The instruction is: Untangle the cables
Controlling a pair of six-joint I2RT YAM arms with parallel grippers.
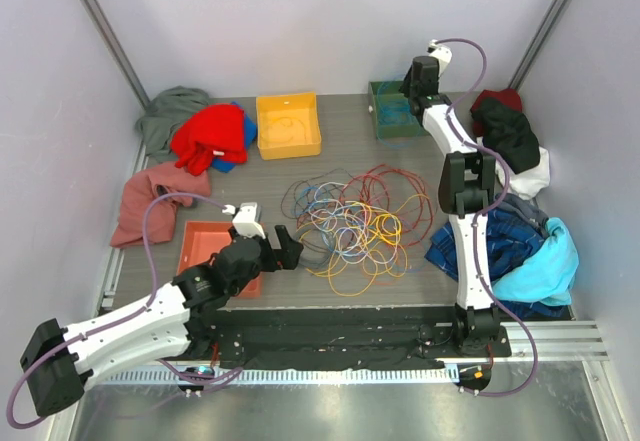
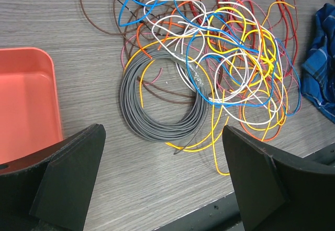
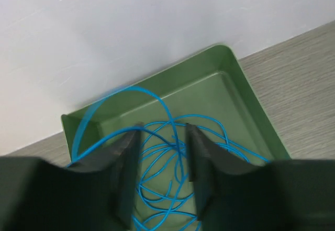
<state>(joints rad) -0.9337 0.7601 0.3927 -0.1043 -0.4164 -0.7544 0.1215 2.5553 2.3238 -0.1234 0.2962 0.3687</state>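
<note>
— What's the setting?
— A grey wood-grain table (image 1: 350, 151) boxed in by pale walls (image 1: 300, 21), with a metal rail (image 1: 560, 336) along the near edge.

— What's nearest the arm bases?
— The left gripper (image 1: 280, 251), low over the table, with its jaws spread wide and holding nothing. In the left wrist view its two dark fingers (image 2: 68, 178) frame bare wood. An orange-red tray (image 1: 205, 246) sits just to its left.

— And the cables?
— The cables (image 1: 350, 223) lie in a loose tangle at mid-table, just beyond those jaws and to their right. Yellow, orange, white, blue, red and brown loops cross one another. A grey coil (image 2: 157, 102) lies at the near left edge of the heap, straight ahead of the gap between the fingers and untouched by them. Yellow and white strands run over its right side.

— What's around the heap?
— A blue checked cloth (image 1: 480, 241) and a turquoise cloth (image 1: 545, 261) to the right. A pink garment (image 1: 150, 201) and a red garment (image 1: 210, 136) are to the left.

— And farther back?
— A yellow tray (image 1: 288, 124) and, to its right, a green tray (image 1: 393, 111) by the back wall. The right gripper (image 1: 408, 96) hangs over the green tray with its jaws parted a little and nothing pinched. A blue cable (image 3: 157, 189) is looped inside that tray, under the fingers, with one loop arching above the rim.
</note>
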